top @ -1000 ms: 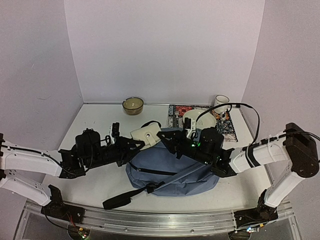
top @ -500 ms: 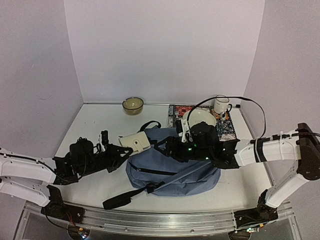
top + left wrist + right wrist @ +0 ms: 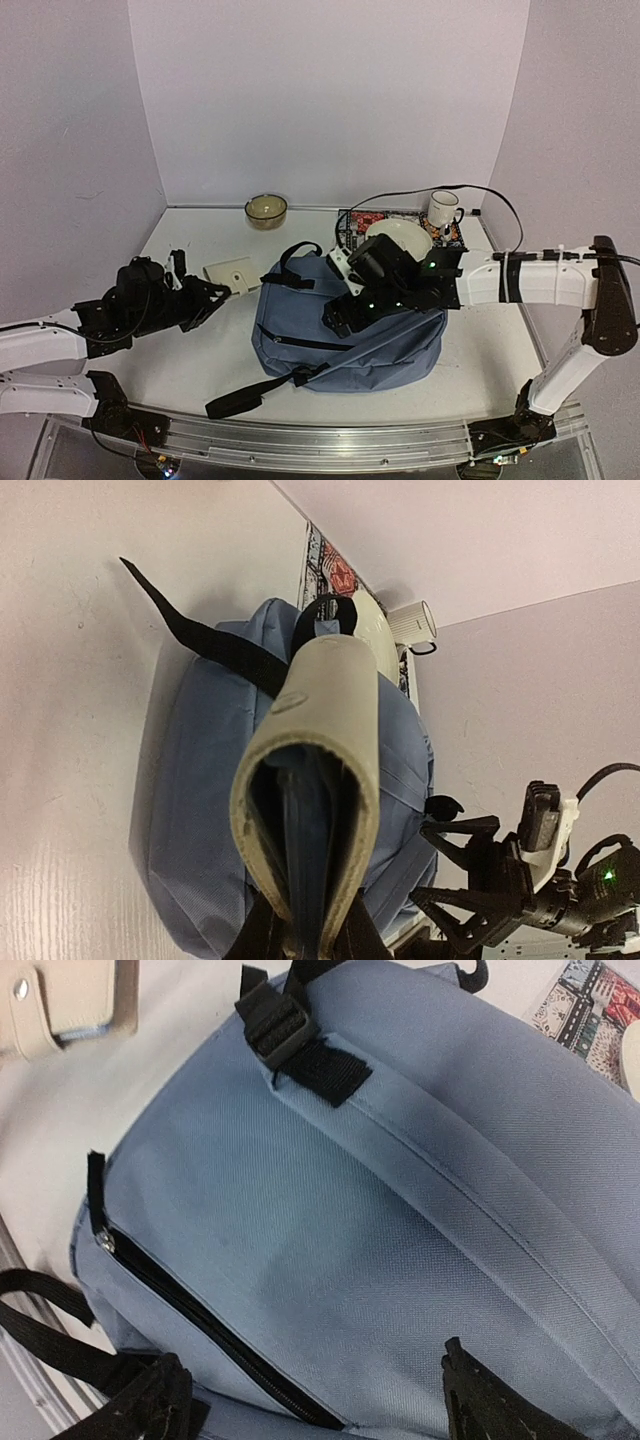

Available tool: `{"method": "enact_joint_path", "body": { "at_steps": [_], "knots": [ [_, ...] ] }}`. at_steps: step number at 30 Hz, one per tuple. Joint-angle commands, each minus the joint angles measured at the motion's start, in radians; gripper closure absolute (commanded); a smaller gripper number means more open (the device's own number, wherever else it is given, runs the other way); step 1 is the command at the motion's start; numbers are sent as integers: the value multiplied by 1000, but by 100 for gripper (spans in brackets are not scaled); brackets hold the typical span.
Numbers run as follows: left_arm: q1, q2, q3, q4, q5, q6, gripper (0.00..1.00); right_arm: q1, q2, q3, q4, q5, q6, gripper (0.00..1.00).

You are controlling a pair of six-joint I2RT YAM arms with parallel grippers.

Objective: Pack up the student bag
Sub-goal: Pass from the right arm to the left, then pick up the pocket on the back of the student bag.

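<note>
Student bag [image 3: 285,320] lies flat in the middle of the table [image 3: 190,360], nearer the near edge, its loose black strap [image 3: 245,398] trailing toward the near left corner. Only the right wrist view shows its front pocket zipper [image 3: 200,1322] drawn shut and a buckled strap [image 3: 285,1025] at the top. Only the left wrist view shows the beige case [image 3: 325,740] end-on, with blue lining inside. The overhead view has bare surface along the left edge and in front of the bag. The far right corner is crowded with a patterned mat [image 3: 355,220], a white bowl [image 3: 400,235] and a mug [image 3: 443,208]; a glass bowl [image 3: 266,210] sits at the far edge. The right gripper [image 3: 338,315] hangs over the bag, fingers spread wide, gripping nothing. The left gripper [image 3: 215,288], just left of the bag, is clamped on the beige case
</note>
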Motion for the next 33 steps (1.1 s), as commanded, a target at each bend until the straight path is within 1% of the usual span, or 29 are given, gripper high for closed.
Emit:
{"method": "enact_joint_path", "body": {
  "at_steps": [1,8,14,18,21,27,30,33],
  "knots": [
    [7,-49,55,-122,-31,56,100,38,85,103,-193,113,-165,11],
    [14,-4,33,-72,5,43,100,90,196,199,-240,198,-244,9],
    [60,20,34,-73,46,58,100,114,269,258,-276,246,-288,8],
    [88,41,24,-68,99,54,100,122,311,278,-297,272,-305,8],
    [92,42,22,-62,110,52,100,125,338,285,-318,309,-309,8],
    [93,53,32,-62,128,60,100,130,397,301,-357,427,-325,8],
    [93,60,41,-62,147,65,100,144,435,318,-374,550,-322,12],
    [93,55,46,-67,159,67,100,153,449,337,-374,664,-319,20]
  ]
}}
